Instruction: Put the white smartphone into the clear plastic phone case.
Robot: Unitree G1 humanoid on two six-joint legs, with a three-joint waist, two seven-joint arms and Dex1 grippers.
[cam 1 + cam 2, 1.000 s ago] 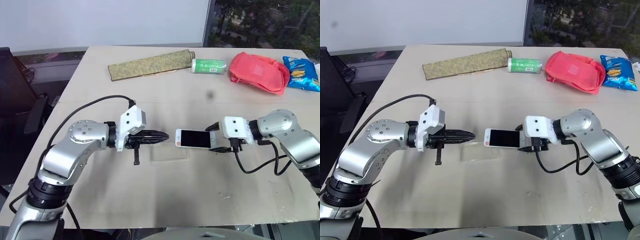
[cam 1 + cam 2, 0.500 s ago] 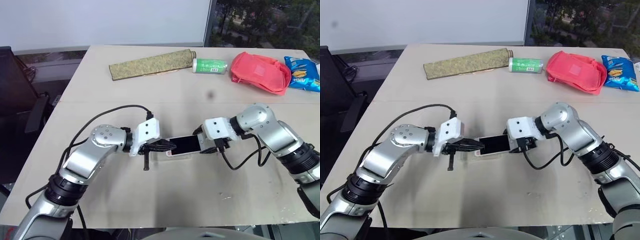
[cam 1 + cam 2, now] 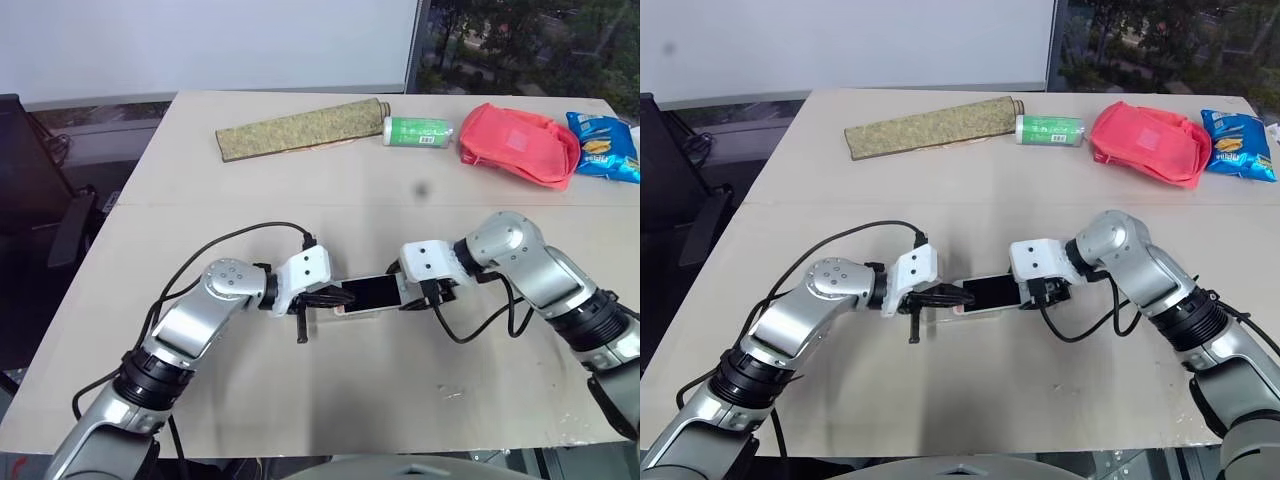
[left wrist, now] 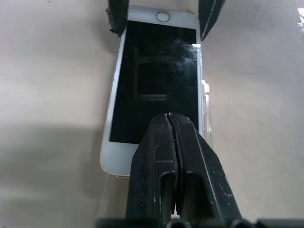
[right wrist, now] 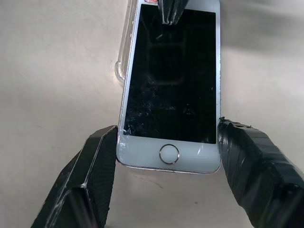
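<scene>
A beige table [image 3: 300,400] stands before a white wall [image 3: 200,40] and window [image 3: 520,40].

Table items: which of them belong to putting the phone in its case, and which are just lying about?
In the job:
white smartphone
clear plastic phone case

Lying about:
rolled green mat
green can
red pouch
blue snack bag

An office or lab: beige table [image 3: 300,400] beside whiteboard [image 3: 200,45] and window [image 3: 530,45].
</scene>
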